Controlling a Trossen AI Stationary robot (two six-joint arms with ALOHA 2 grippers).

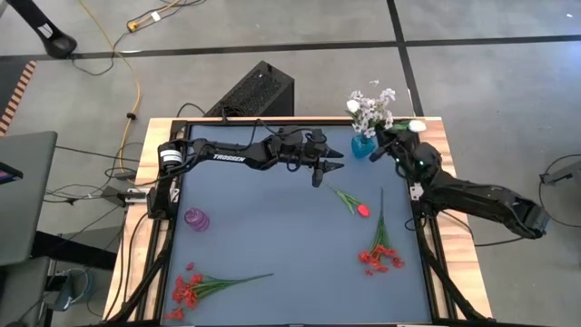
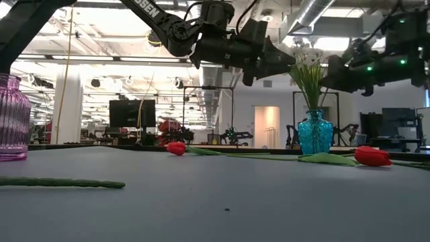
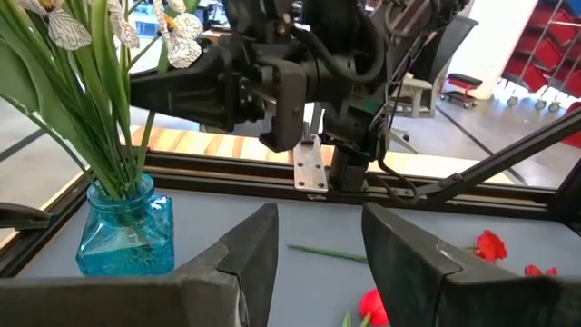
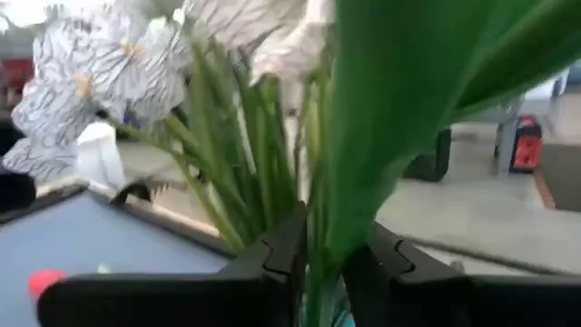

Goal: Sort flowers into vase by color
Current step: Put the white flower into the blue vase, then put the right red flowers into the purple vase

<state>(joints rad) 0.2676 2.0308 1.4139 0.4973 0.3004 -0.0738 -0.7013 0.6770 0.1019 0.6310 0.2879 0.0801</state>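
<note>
Right wrist view shows my right end effector (image 4: pixel 318 259) with its fingers slightly parted around a green stem with a broad leaf (image 4: pixel 399 100), directly over the blue vase (image 1: pixel 362 145) of white flowers (image 1: pixel 372 109) at the desk's far right corner. My left end effector (image 1: pixel 329 171) hovers open just beside that vase. A red tulip (image 1: pixel 361 210) lies nearby on the desk (image 1: pixel 272 227); red blossom clusters (image 1: pixel 381 258) lie nearer the front, and the purple vase (image 1: pixel 197 219) stands left.
</note>
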